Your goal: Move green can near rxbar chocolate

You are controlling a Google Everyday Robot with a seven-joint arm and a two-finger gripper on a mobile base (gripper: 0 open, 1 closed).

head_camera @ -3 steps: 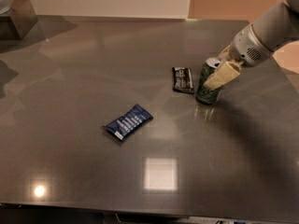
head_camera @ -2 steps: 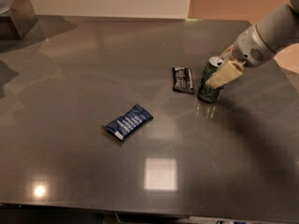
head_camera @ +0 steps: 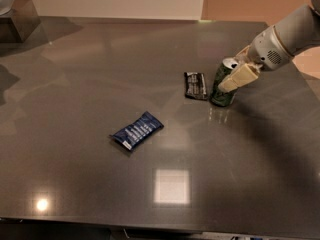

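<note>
While the green can (head_camera: pixel 222 90) stands on the dark table (head_camera: pixel 75 74) toward its right side, the gripper (head_camera: pixel 231 77) sits at the can's upper half, reaching in from the right at the end of the pale grey arm (head_camera: pixel 285 36). Its 2 cream fingers (head_camera: pixel 240 76) are opening at the can. 1 lies slantwise across the side facing the camera, from upper right down to lower left, in front of the green wall. The other is mostly hidden behind the can near the silver top. The gap between them is wider than the can itself.

The can's long axis runs close to upright, with the silver top leaning a little to the right. Its base appears to meet the table, where a faint reflection shows beneath it.

Just beside the can on its left lies the rxbar chocolate (head_camera: pixel 196 85), flat, with the white print facing up. Its long axis runs from the far edge of the table toward the near edge. A narrow strip of table seems to separate wrapper and can, though whether they touch cannot be told for sure.

1 blue bar wrapper (head_camera: pixel 137 130) lies well apart, nearer the table's middle, and is turned diagonally.
</note>
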